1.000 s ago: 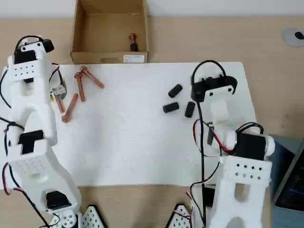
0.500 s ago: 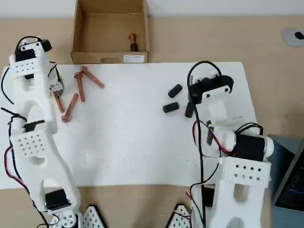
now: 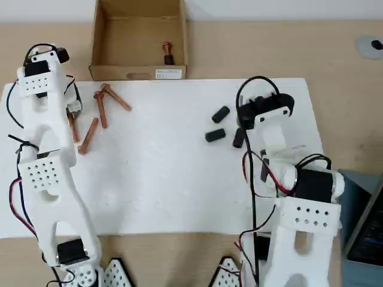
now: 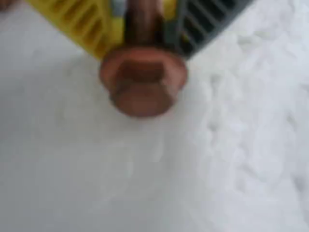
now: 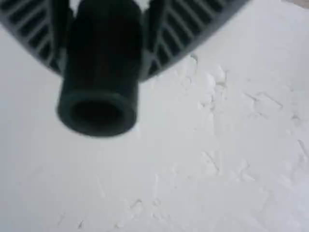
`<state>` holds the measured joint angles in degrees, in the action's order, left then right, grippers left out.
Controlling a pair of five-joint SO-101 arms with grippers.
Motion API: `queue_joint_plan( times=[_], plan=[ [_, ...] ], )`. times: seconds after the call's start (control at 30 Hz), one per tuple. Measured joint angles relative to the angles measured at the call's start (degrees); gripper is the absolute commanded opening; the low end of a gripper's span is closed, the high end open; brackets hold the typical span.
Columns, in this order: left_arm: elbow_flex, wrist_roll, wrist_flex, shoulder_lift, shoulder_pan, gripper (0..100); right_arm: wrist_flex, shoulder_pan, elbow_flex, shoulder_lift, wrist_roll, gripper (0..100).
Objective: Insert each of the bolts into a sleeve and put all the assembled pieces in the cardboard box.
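Two grips: left end effector (image 4: pixel 145 24) clamps a bolt (image 4: pixel 143 79), right end effector (image 5: pixel 104 29) (likewise) a sleeve (image 5: pixel 101 63).

The wrist views' edges cut off the shank of the blurred copper-coloured hex-head bolt (image 4: pixel 143 79) and the far end of the black tubular sleeve (image 5: pixel 99 82).

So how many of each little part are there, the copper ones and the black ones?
Copper bolts outside the cardboard box: 4, one held in the left fingers
Black sleeves outside the box: 4, one held in the right fingers
Bolt-and-sleeve piece inside the box: 1
Total: 9
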<state>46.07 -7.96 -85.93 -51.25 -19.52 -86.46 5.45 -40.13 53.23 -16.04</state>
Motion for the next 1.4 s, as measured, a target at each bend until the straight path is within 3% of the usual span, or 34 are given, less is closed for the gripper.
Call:
queue_joint_plan(
  times=[0.27, 0.47, 0.6, 1.0, 1.27, 1.4],
  plan=[
    [6.2, -0.1, -8.5, -0.7, -0.2, 0, 0.0, 0.0, -0.2, 0.0, 0.0, 1.2],
    [10.8, 4.1, -13.7, 0.2, 4.4, 0, -0.1, 0.0, -0.1, 0.0, 0.0, 1.0],
    [9.3, 5.4, -13.9, 7.5, 7.6, 0, -2.1, 0.0, 3.4, 0.0, 0.0, 1.0],
    [-16.2, 5.4, -14.1, 46.1, 20.7, 0, -9.1, 0.0, 13.9, 0.2, 0.0, 1.0],
    [-39.6, 5.4, -14.2, 70.2, 21.7, 0, -13.2, 0.0, 16.3, 5.5, 0.0, 0.9],
    [-51.7, 5.4, -12.3, 81.1, 21.7, 0, -11.9, 0.0, 15.3, 13.7, 3.7, 0.9]
  ],
)
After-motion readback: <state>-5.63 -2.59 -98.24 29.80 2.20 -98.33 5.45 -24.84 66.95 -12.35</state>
